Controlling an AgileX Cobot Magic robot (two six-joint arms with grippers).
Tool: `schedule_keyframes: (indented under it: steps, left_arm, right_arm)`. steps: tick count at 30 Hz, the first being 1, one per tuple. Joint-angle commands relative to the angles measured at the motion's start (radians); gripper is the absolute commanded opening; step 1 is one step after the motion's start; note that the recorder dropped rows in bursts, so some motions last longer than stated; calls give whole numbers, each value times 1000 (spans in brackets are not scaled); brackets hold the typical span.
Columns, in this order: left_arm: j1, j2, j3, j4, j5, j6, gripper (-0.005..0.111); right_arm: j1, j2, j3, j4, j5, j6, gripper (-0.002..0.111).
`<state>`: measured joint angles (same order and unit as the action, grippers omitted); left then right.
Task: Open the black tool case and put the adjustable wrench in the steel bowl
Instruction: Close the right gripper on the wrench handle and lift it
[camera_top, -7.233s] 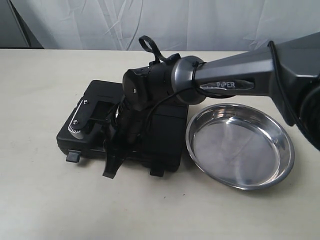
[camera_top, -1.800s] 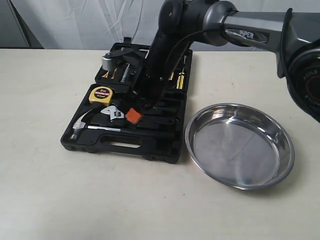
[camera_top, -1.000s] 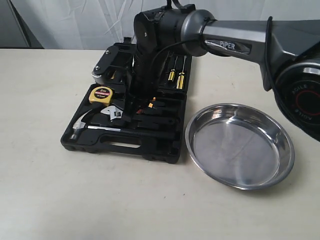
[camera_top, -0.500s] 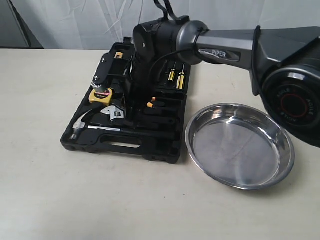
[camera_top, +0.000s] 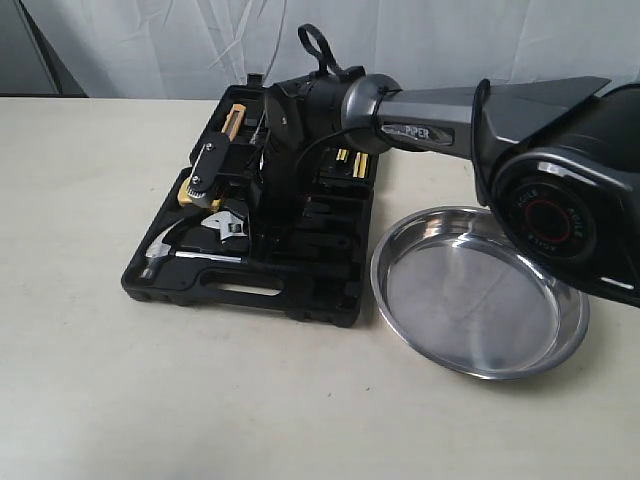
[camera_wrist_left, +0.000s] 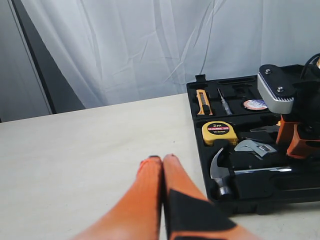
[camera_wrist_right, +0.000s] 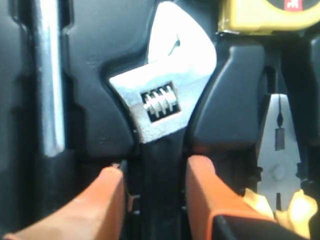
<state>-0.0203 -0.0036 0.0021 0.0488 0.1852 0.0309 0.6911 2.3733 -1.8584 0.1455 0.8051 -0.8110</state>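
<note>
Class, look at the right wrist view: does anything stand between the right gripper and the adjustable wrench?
Nothing visible does. The right gripper has its jaws open on either side of the handle of the adjustable wrench.

A pale cream table (camera_top: 300, 400) with a matte top fills most of the scene. Behind the table's far edge hangs a white curtain (camera_top: 150, 50), creased and folded, across nearly the whole width. Behind the table's far left corner a dark strip (camera_wrist_left: 42, 55) slants upward, with a flat grey panel (camera_wrist_left: 15, 75) beside it. The light is soft and even, and shadows on the table are faint.
</note>
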Motion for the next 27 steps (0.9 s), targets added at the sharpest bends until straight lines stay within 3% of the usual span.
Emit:
schedule_keyframes:
  steps: [1, 6, 27]
  left_arm:
    - [-1, 4, -2, -2, -3, -1, 0]
    - [-1, 4, -2, -2, -3, -1, 0]
    - [-1, 4, -2, -2, -6, -1, 0]
  right_arm:
    - [0, 26, -2, -4, -26, -4, 34]
    - [0, 26, -2, -4, -31, -4, -1]
    - [0, -102, -2, 48, -73, 0, -1]
